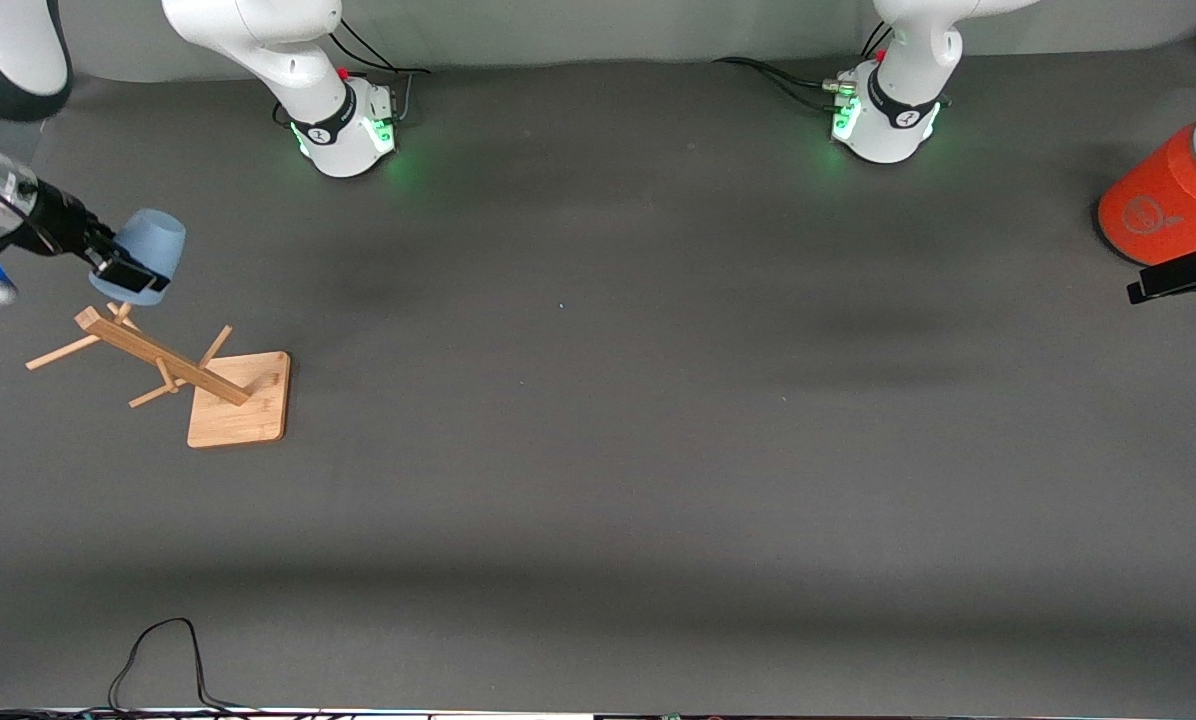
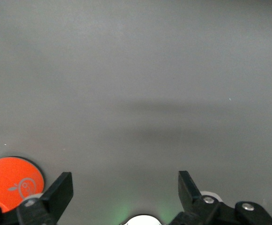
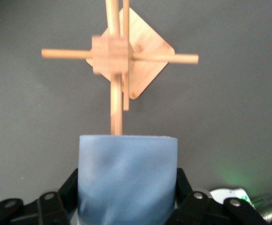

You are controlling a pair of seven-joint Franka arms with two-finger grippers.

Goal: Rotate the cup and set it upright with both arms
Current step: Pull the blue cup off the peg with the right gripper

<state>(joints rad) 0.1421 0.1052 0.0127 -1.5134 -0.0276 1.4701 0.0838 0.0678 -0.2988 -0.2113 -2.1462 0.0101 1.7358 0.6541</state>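
Note:
The pale blue cup (image 1: 154, 243) hangs in the air, tilted, over the top of a wooden peg rack (image 1: 163, 358) at the right arm's end of the table. My right gripper (image 1: 126, 274) is shut on it, a black finger pressed on each side. The right wrist view has the cup (image 3: 126, 180) filling the space between the fingers of that gripper (image 3: 126, 187). One rack peg (image 3: 116, 105) runs up to the cup's edge. My left gripper (image 1: 1173, 277) waits open beside the orange can. The left wrist view shows bare table and, at the bottom edge, part of a white robot base between the spread fingers of that gripper (image 2: 124, 180).
The rack stands on a square wooden base (image 1: 241, 412), with pegs sticking out crosswise (image 3: 166, 58). A large orange can (image 1: 1163, 198) with a grey top sits at the left arm's end of the table, and the left wrist view shows the can (image 2: 11, 180) too. A black cable (image 1: 163, 650) loops at the table's near edge.

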